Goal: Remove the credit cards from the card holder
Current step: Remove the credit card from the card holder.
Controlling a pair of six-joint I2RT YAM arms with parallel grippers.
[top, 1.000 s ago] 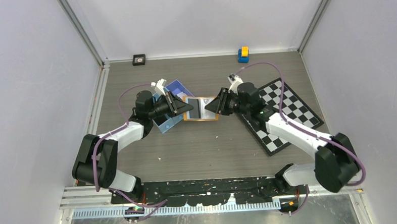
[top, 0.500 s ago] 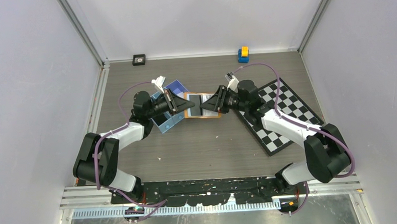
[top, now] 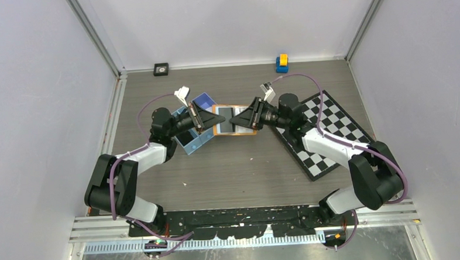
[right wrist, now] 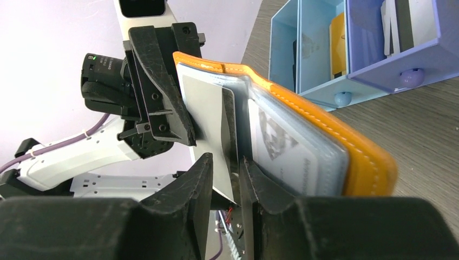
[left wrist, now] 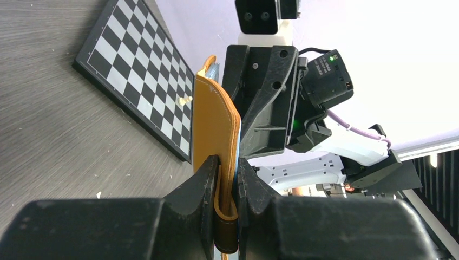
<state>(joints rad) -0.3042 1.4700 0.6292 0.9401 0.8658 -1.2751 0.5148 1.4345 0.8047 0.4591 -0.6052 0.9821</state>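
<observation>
Left tool [left wrist: 228, 162]: clamped on one edge of the card holder [left wrist: 214, 119], which is held roughly level, lifted off the tabletop [left wrist: 54, 135].
Right tool [right wrist: 226, 162]: fingers straddle a pale credit card [right wrist: 203, 108]; whether they are pinching it, I cannot tell.
Handling: I judge the card thin, stiff and slick, the holder soft; I'd grip the exposed card edge.
Writing: none legible, only a blurred emblem [right wrist: 273, 135].

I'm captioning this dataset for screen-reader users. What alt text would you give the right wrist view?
The right pincer straddles the edge of a pale grey credit card poking from an open orange card holder, which the left pincer clamps from the far side. A blue compartment tray sits behind, at the upper right.
</observation>
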